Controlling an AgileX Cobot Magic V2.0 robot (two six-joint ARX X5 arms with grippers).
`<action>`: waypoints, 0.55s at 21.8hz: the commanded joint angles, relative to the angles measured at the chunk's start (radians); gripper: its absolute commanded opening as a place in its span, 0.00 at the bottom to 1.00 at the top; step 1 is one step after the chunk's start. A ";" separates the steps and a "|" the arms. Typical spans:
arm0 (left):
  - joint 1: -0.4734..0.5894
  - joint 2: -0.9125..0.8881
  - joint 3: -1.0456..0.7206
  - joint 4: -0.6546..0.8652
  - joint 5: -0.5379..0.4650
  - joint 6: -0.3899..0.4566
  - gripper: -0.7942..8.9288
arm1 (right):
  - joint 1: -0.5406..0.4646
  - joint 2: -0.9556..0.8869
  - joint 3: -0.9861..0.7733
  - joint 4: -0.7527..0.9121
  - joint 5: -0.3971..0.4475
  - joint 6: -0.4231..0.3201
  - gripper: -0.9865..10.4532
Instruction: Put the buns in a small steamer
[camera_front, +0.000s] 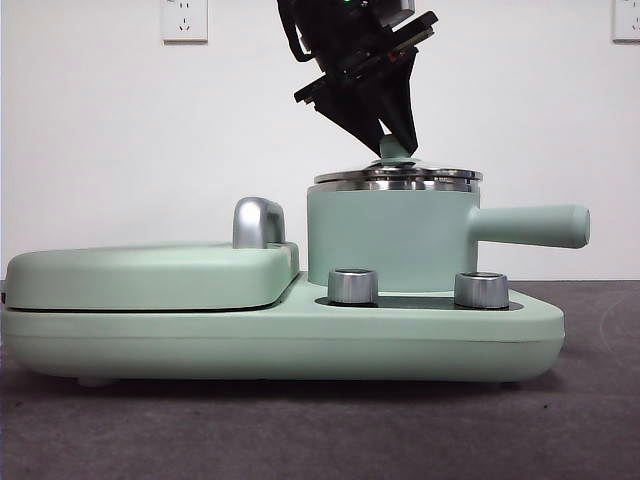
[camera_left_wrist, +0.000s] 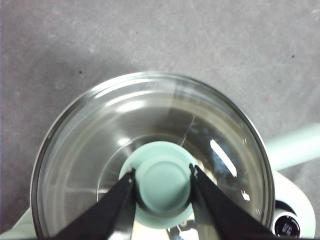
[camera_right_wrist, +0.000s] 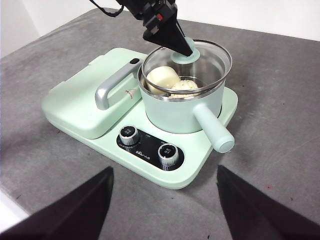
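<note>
We find the buns inside the small steamer (camera_right_wrist: 182, 112): the smooth bun (camera_right_wrist: 162, 78) and the ridged bun (camera_right_wrist: 184, 86) lie side by side under the glass, touching or almost touching, on the side of the pot that is away from the straight handle (camera_right_wrist: 214, 128). So we judge that the loading itself is done and only the cover is in question.

The glass lid (camera_left_wrist: 150, 150) sits on the steel rim; in the front view it looks level and closed all around, though in the right wrist view it seems a little raised on the far side, and we cannot decide which is true. The green knob (camera_left_wrist: 162, 182) stands at the centre of the lid, with its axis upright.

The left gripper (camera_left_wrist: 162, 176) comes down on this knob at a slant from above. Its jaws are narrow and pinch the knob from two opposite sides, so it is holding the lid by the knob. This is the relation that matters: the knob is below and to one side of the tilted gripper, but we think a release and a vertical retreat would leave the lid seated, while any sideways pull could drag it off the rim.

The right gripper (camera_right_wrist: 165, 200) waits well apart from the cooker base (camera_right_wrist: 200, 172), on the side of the dials, with its jaws wide and empty.
</note>
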 joint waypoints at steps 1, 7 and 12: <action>-0.013 0.033 0.024 -0.041 -0.007 -0.001 0.10 | 0.007 -0.001 0.007 0.006 0.003 0.011 0.37; -0.023 0.029 0.026 -0.045 -0.054 -0.018 0.10 | 0.007 -0.001 0.007 0.006 0.003 0.011 0.37; -0.023 0.029 0.026 -0.082 -0.054 -0.029 0.27 | 0.007 -0.001 0.007 0.006 0.003 0.011 0.37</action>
